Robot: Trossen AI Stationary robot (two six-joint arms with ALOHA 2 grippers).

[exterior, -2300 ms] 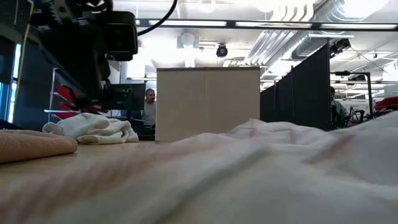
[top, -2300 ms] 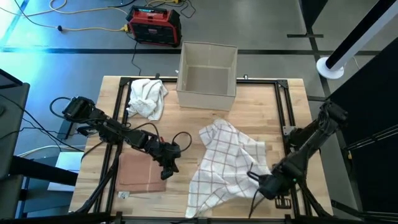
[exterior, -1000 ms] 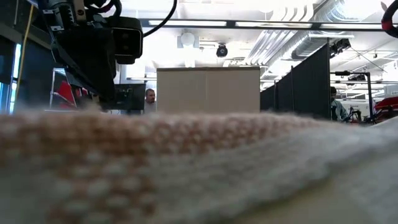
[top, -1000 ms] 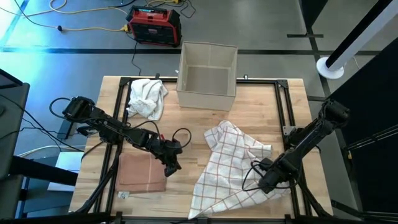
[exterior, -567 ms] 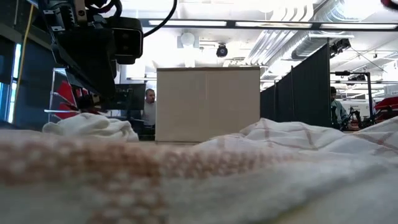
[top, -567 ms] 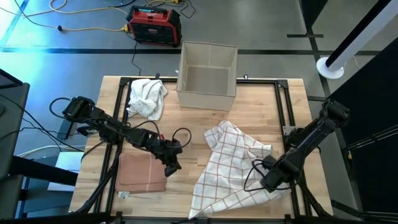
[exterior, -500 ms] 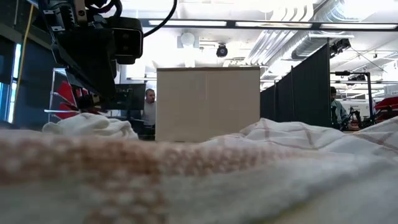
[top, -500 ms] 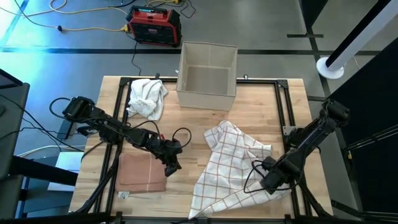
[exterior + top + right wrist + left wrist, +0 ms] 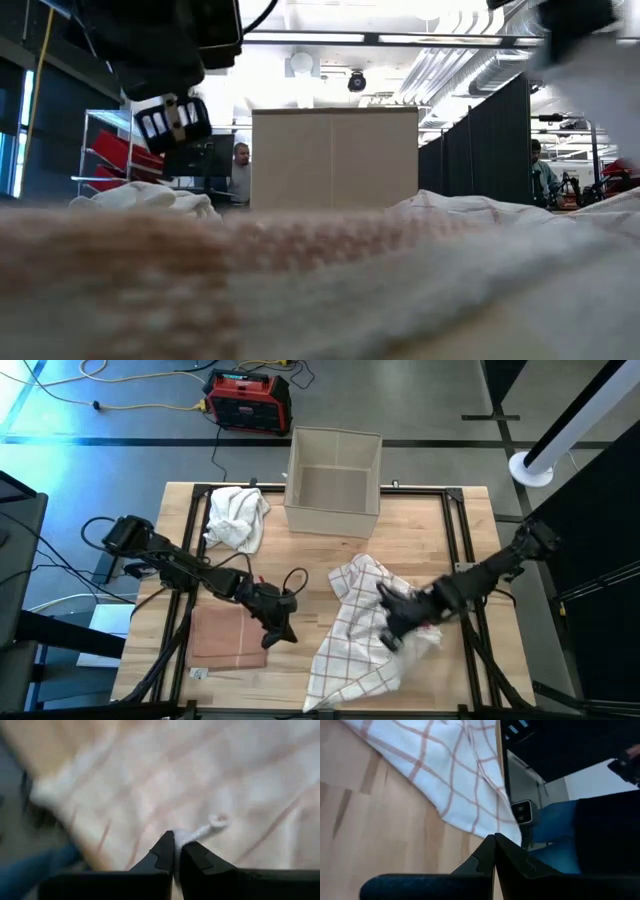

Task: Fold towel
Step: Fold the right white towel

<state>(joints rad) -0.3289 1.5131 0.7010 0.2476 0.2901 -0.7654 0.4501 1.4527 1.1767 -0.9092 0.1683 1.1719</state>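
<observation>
The white towel with red checks lies rumpled on the right half of the table and fills the foreground of the low view. My right gripper is above the towel's middle, shut on a bit of it. My left gripper is shut and touches nothing. It sits between a folded pink towel and the checked towel, whose left edge shows ahead of the shut fingers. My right gripper pinches a small bunched edge of the checked towel between its two fingers. That part is lifted above the rest of the towel, which lies on the table. One layer or several, I cannot tell.
An open beige box stands at the far edge, with a crumpled white cloth to its left. Black frame rails run along the table's sides. Bare wood lies between the box and the towel. A person sits in the room beyond.
My right gripper has swept quickly from the towel's near right corner toward the table's left and slightly up, staying shut on the cloth. The towel's right near part has been drawn over onto its middle, while the left and far parts have stayed in place. My left gripper has shifted slightly toward the towel.
</observation>
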